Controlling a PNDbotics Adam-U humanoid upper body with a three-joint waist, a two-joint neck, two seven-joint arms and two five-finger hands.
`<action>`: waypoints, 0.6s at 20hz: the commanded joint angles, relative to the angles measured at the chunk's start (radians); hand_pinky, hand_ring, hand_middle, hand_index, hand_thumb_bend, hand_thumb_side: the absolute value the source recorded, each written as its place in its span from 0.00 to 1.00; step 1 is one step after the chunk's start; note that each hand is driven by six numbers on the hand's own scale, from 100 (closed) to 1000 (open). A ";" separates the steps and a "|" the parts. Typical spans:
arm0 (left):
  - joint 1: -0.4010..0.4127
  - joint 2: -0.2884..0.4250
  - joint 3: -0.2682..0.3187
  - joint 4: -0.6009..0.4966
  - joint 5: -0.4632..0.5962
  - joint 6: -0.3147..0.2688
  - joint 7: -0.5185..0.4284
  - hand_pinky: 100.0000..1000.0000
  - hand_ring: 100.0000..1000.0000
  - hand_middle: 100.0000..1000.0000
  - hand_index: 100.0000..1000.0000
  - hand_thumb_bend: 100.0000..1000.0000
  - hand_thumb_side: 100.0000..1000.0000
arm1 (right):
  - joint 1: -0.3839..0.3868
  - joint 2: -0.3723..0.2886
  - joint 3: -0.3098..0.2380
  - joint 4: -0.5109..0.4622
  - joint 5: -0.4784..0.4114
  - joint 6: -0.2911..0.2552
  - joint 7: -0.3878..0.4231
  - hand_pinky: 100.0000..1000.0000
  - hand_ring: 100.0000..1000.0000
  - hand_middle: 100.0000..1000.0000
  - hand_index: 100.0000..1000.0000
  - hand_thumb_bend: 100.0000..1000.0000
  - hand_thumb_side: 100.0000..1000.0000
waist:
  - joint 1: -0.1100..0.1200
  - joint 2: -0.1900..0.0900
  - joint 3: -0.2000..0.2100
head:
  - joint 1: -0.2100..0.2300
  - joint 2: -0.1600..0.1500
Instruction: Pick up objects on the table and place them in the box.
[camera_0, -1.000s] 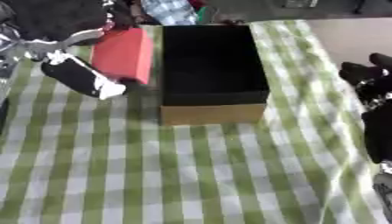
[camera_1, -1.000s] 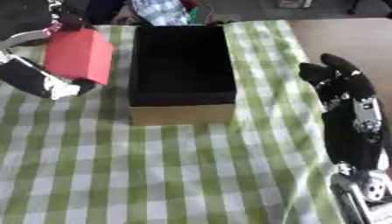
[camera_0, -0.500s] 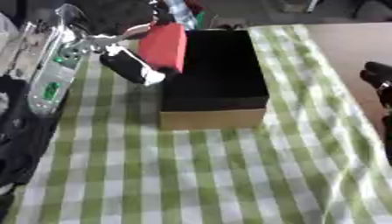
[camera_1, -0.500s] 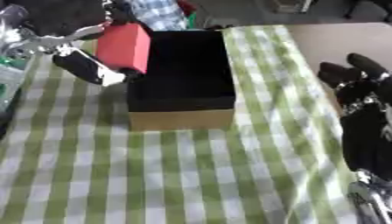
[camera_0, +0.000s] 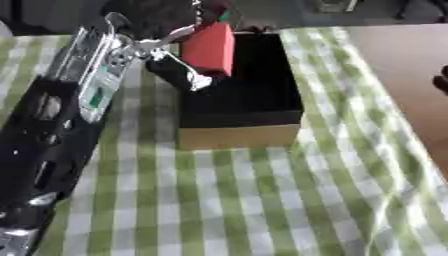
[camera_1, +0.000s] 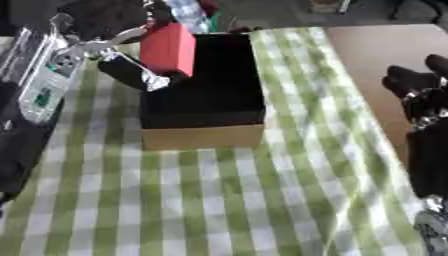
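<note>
The left arm (camera_0: 52, 115) enters from the left edge and runs diagonally up toward the box; its silver forearm section lies over the green-and-white checked cloth (camera_0: 219, 200). At its far end the left hand (camera_0: 179, 72) is curled round the red block (camera_0: 210, 47), pinching it between a thumb on the side facing the camera and fingers that are mostly hidden behind the block. The red block stands upright, long axis near vertical, and hangs over the left wall of the box (camera_0: 236, 132), at the far left corner of the opening; whether its lower edge is already below the rim cannot be told from either view. The governing relation is therefore block to opening: the dark interior of the box lies immediately to the right of and below the block, so the release point is judged to lie a short way rightward and downward from the present hold. The box itself is long front to back, with a tan front wall nearest the camera and black inner walls, and no contents can be made out inside it. Beyond the box, at the far table edge, a blue-and-white checked cloth is visible, with some coloured items too indistinct to identify. At the right edge the right hand (camera_1: 420, 95) hovers idle above the bare brown tabletop (camera_1: 367, 45), fingers relaxed and extended, holding nothing, well apart from the box. The left hand is the nearer and the only loaded one.
</note>
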 joint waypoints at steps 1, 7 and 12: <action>-0.032 0.001 0.020 0.037 -0.023 -0.014 0.052 0.52 0.53 0.53 0.76 0.00 0.52 | -0.016 -0.005 0.004 -0.017 -0.021 0.011 0.009 0.84 0.78 0.55 0.80 0.00 0.85 | -0.007 -0.004 -0.010 | 0.021 -0.011; -0.033 -0.007 0.038 0.141 -0.062 -0.020 0.143 0.56 0.69 0.73 0.92 0.06 0.78 | -0.023 0.000 0.006 -0.017 -0.030 0.028 0.019 0.84 0.78 0.55 0.80 0.00 0.85 | 0.005 -0.004 -0.029 | 0.035 -0.018; -0.025 0.000 0.024 0.183 -0.104 -0.043 0.221 0.64 0.94 0.94 1.00 0.37 0.95 | -0.018 -0.001 0.004 -0.017 -0.027 0.027 0.019 0.84 0.78 0.54 0.80 0.00 0.85 | 0.007 -0.005 -0.027 | 0.030 -0.016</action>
